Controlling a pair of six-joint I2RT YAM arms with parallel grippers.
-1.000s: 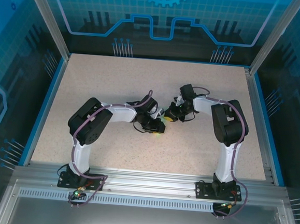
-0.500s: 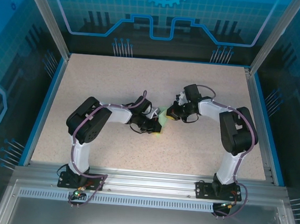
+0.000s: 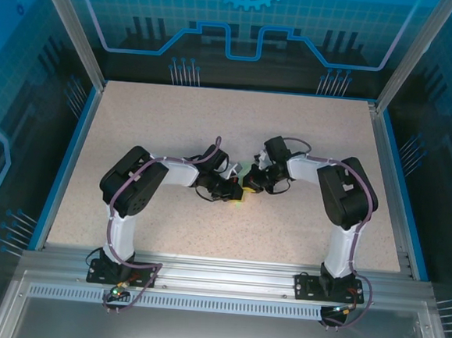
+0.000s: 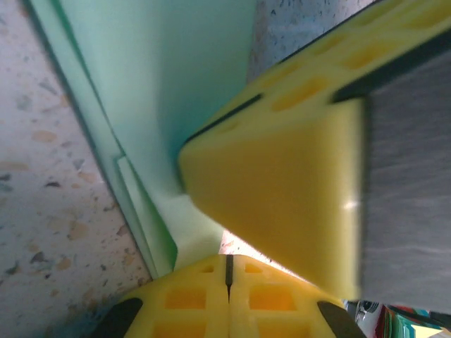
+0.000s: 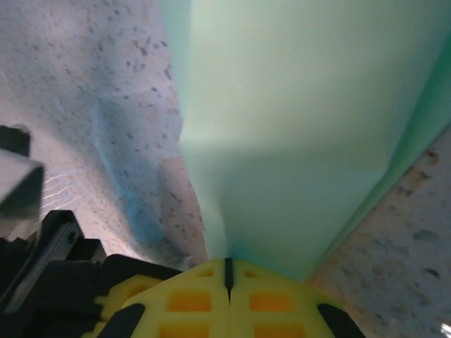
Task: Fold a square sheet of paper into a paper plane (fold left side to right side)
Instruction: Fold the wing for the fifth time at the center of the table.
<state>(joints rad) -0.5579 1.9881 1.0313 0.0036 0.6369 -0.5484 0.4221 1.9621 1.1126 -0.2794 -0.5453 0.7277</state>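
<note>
From above, the left pincer (image 3: 236, 193) and right pincer (image 3: 251, 183) meet mid-tabletop (image 3: 174, 126); the left wrist shows its pincer shut on the folded mint paper (image 4: 190, 84), the other crowding close; the right wrist shows its shut tips pressing on the paper, so too hard a press may tear it.

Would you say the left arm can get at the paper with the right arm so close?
Likely yes: the left tool is shut at the paper and seems to pinch its edge. The right tool, shut and sliding over the paper, crowds close but leaves that edge free.
</note>
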